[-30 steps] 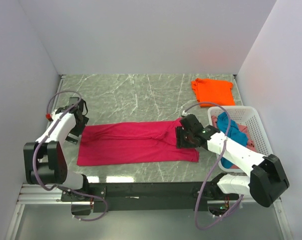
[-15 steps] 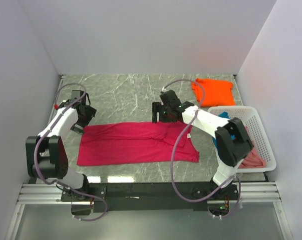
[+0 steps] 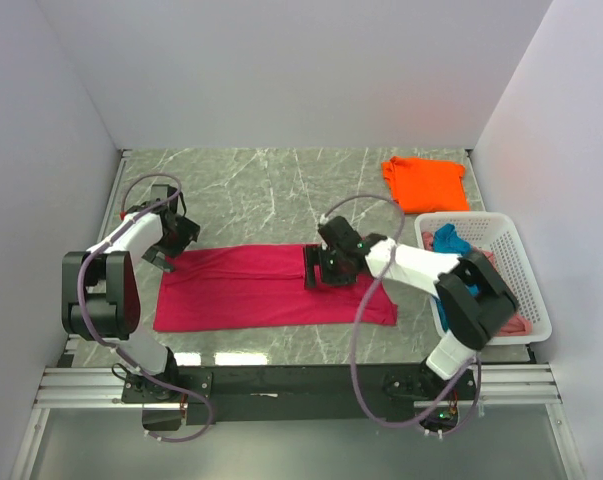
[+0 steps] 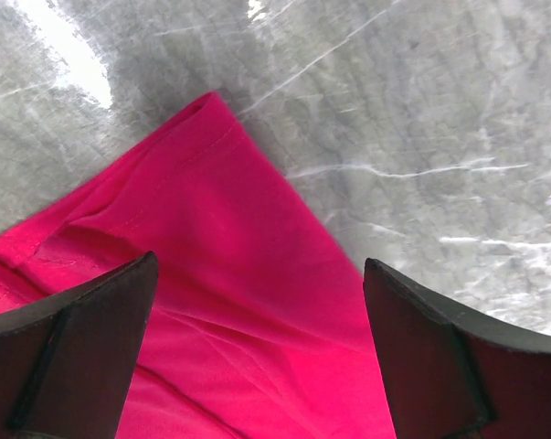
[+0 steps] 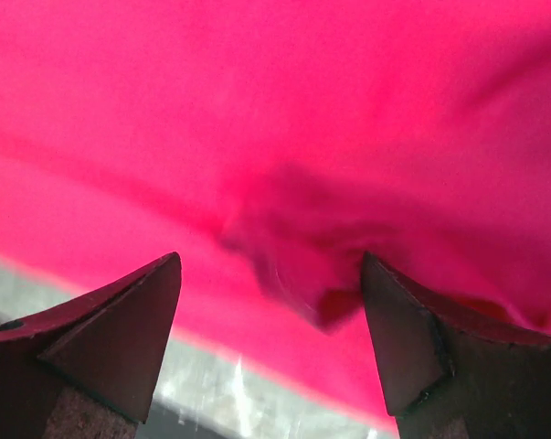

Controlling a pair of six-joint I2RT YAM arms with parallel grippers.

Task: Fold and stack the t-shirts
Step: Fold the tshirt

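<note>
A grey marble table (image 3: 271, 190) stands between white walls (image 3: 281, 70). The crimson tee (image 3: 251, 290) lies flat across its middle, and an orange tee (image 3: 424, 183) lies at the far right. Just beside that, a white basket (image 3: 526, 262) holds a teal tee (image 3: 449, 240) and pink cloth (image 3: 521, 322). The left gripper (image 4: 257, 366), fingers wide, hangs over the crimson tee's far-left corner. The right gripper (image 5: 270, 338), also wide, hangs over a wrinkle near its middle.

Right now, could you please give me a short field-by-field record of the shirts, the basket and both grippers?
Crimson-magenta cloth t-shirt: spread flat as a long band on the grey marble table
Bright orange cloth t-shirt: lying at the far right corner
White plastic lattice basket: right side, holds teal-blue cloth and pink cloth
Left gripper: open, over the crimson shirt's far left corner
Right gripper: open, over a pucker midway along that shirt
</note>
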